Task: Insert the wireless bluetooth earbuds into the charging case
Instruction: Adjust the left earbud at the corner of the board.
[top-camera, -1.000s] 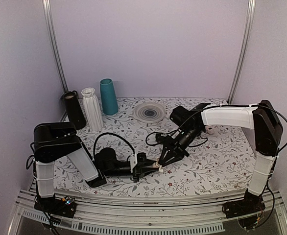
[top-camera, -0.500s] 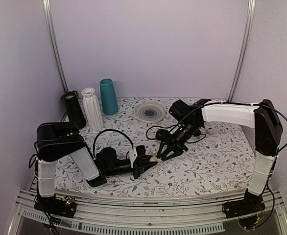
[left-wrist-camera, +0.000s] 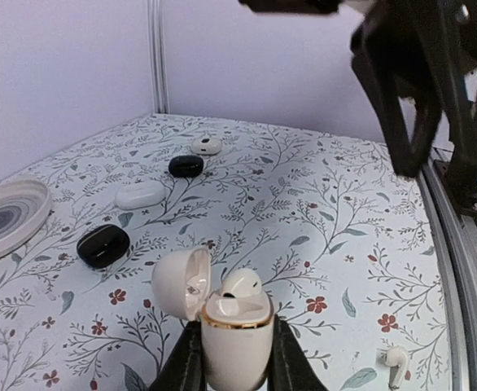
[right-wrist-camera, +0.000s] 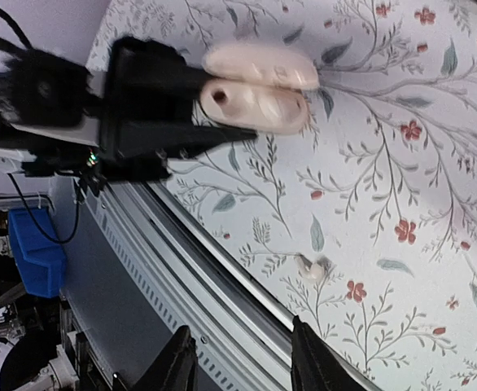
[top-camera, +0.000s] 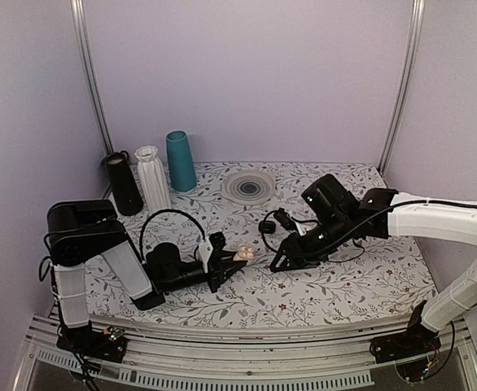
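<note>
Left gripper (left-wrist-camera: pixel 237 362) clamps open charging case (left-wrist-camera: pixel 234 326); right gripper (right-wrist-camera: pixel 240 326) spread, empty; 1 earbud (left-wrist-camera: pixel 242 283) sits proud; jolt could eject it.

— What place do we see?
— A robot lab cell, we'd say: plain lilac panel walls (top-camera: pixel 247 81) and silver aluminium uprights (top-camera: pixel 93 81) beyond the right gripper (top-camera: pixel 276 265), a slotted aluminium rail (top-camera: pixel 247 336) edging the flower-printed tabletop (top-camera: pixel 361 281) under it.
</note>
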Robot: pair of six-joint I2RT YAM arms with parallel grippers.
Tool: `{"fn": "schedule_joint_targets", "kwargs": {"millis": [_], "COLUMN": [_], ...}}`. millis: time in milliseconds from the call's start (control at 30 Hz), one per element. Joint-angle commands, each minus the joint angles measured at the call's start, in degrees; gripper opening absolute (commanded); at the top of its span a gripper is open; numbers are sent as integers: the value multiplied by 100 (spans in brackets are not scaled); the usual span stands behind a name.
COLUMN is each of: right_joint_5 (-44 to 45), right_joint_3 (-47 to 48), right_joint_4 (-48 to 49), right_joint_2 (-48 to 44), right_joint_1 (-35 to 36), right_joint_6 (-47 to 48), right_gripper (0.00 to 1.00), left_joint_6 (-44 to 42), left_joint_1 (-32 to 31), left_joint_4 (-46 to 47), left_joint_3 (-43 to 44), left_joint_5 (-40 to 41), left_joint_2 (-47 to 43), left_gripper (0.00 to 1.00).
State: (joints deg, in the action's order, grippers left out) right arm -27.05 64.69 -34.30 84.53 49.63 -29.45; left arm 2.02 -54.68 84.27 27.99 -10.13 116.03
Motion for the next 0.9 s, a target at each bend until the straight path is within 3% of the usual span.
{"fn": "schedule_joint_targets", "kwargs": {"millis": [0,167,300,467,867], "right_joint_5": [1271,1809,1517,927,177], "right_joint_3": [-897,-1359,-1878,-2250,-2678], "right_joint_4": [710,1164,2099,2946,3873], "right_joint_2": [-281,-252,-202,195,707], "right_joint_1": [708,1249,1373,1412,1125], "right_joint_6": [-1217,-2858,-3575,-4036,-4489], "right_gripper": [40,40,41,41,43], "left_joint_6": [42,41,-35,-165,-204], "left_joint_1": [93,97,97,96,89], "left_joint_4": [2006,2004,1978,1717,1415], "left_joint_3": [-352,-772,-985,-1122,-1233], "left_joint_5": [462,664,659,631,697], "left_joint_2": [-666,-1213,-1570,-2017,-2524], "left_gripper": [0,0,0,0,0]}}
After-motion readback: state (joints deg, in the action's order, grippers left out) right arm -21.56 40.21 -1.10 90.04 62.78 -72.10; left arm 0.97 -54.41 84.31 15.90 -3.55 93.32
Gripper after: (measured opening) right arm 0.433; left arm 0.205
